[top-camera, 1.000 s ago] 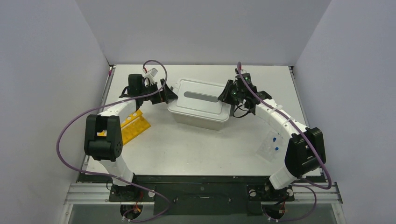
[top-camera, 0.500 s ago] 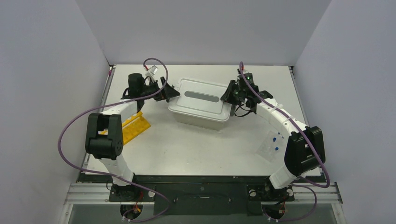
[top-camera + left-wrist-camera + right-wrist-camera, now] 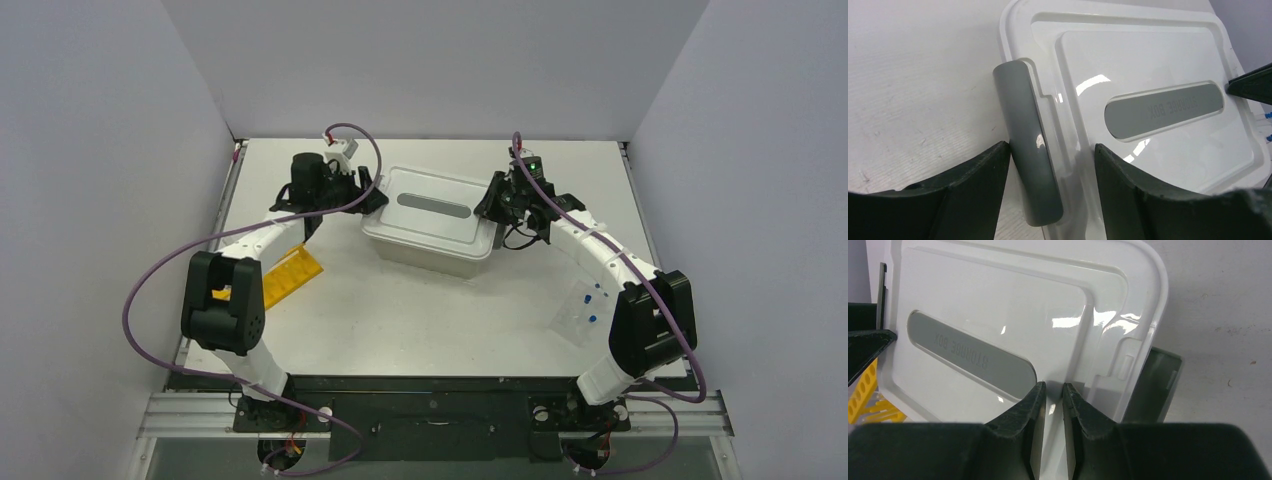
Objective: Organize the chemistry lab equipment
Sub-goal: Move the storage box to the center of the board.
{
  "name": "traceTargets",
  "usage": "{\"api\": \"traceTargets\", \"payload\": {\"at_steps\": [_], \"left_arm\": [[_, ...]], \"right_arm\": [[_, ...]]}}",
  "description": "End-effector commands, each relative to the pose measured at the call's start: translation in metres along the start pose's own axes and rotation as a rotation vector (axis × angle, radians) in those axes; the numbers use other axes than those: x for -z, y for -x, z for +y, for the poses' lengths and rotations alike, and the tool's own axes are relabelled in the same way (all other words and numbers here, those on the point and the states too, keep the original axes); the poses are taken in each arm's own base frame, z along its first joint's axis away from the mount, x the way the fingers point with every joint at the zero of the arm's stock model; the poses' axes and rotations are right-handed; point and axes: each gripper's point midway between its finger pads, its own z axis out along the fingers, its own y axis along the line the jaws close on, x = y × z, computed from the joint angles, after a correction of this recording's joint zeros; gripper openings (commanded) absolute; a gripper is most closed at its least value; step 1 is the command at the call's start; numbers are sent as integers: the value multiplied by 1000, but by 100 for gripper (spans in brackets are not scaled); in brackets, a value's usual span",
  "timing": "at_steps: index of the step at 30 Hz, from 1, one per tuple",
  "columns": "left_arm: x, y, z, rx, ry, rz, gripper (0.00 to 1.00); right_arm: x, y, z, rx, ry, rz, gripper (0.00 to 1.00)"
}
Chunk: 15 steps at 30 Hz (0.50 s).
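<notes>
At 9 o'clock on the tub (image 3: 425, 258), left pincer (image 3: 1052, 147) has closed in, narrowing, still spread astride grey latch (image 3: 1030, 150); right pincer (image 3: 1052, 385) at 3 o'clock nearly pressed together, grip unclear. Likely unlatching.

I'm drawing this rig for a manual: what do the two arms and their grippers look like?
The left arm and right arm have white links with blocky black joints. A purple cable loops along each. The left gripper and right gripper are black, with two tapered matte fingers. A small green light glows near the right wrist.
</notes>
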Motion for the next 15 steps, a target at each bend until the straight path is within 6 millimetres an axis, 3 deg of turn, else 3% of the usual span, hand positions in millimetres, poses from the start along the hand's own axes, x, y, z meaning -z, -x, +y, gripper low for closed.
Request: {"api": "traceTargets", "payload": {"at_steps": [1,7,15], "left_arm": [[4,19,-19,-104,-6,-36,57],[0,12,-15,-139,27,-24,48],[2,8,-17,-179,56,-18,23]], "right_arm": [[-7,-25,-17,23,-58,100,16],[-6,-29,-20,28,-60,104,16],[0,-22,-13,36,-46,91,19]]}}
